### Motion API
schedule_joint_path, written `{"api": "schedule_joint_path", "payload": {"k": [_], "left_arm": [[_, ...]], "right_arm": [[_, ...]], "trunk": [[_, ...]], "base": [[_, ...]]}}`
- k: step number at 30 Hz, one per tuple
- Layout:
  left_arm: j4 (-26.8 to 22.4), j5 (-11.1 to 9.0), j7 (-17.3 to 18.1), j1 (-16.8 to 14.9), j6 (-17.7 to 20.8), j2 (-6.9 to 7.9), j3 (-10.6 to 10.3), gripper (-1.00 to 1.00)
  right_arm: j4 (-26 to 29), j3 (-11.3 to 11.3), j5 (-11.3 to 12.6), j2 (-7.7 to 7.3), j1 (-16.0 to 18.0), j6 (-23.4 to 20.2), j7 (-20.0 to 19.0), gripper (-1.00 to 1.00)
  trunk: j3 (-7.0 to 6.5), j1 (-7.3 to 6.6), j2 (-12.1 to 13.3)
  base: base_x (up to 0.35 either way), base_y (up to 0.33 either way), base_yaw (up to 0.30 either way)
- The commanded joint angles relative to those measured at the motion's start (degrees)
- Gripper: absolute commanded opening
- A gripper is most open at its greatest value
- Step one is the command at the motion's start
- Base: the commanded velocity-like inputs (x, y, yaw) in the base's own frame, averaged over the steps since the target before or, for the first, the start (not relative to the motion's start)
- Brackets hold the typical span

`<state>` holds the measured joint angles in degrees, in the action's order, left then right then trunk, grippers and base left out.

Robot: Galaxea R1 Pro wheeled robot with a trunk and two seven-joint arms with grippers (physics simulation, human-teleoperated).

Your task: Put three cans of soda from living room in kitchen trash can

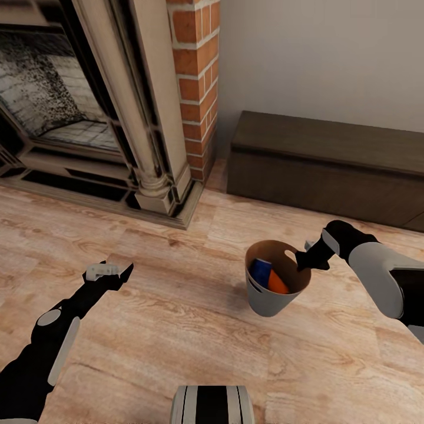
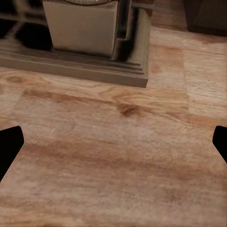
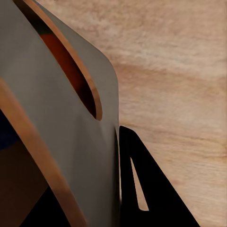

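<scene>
The grey tash can (image 1: pixel 268 301), brown inside, is on the light wood floor of the living room, in front of the low cabinet. Inside it I see a blue can of soda (image 1: pixel 259 270) and an orange one (image 1: pixel 277 284). My right gripper (image 1: pixel 302 259) is shut on the bin's right rim. The right wrist view has one finger (image 3: pixel 151 194) outside the grey wall (image 3: pixel 56 123), and orange shows through the handle slot (image 3: pixel 66 66). I cannot tell whether the bin is touching the floor. My left gripper (image 1: pixel 112 272) hovers open over bare floor, its fingertips spread wide apart (image 2: pixel 113 142).
An ornate stone fireplace (image 1: pixel 70 118) and a red brick column (image 1: pixel 197 76) stand at the back left. A long low dark-brown cabinet (image 1: pixel 330 171) runs along the wall at the back right. My base (image 1: pixel 212 406) is at the near edge.
</scene>
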<state>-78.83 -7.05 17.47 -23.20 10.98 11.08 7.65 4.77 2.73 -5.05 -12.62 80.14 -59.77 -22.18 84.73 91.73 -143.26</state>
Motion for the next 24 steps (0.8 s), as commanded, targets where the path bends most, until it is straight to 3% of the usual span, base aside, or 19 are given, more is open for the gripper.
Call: {"api": "schedule_joint_path", "payload": {"k": [1, 24], "left_arm": [[0.16, 0.01, 0.01, 0.0, -0.05, 0.0, 0.0, 1.0], [1.13, 0.1, -0.33, 0.0, -0.17, 0.0, 0.0, 1.0]], "right_arm": [[-0.02, -0.8, 1.35, -0.04, 0.02, -0.23, -0.27, -1.0], [0.19, -0.8, 1.27, -0.21, -0.88, -0.23, -0.24, -1.0]], "trunk": [[0.0, -0.01, 0.0], [4.43, 0.51, -0.27]], "base": [[0.0, 0.0, 0.0], [0.0, 0.0, 0.0]]}}
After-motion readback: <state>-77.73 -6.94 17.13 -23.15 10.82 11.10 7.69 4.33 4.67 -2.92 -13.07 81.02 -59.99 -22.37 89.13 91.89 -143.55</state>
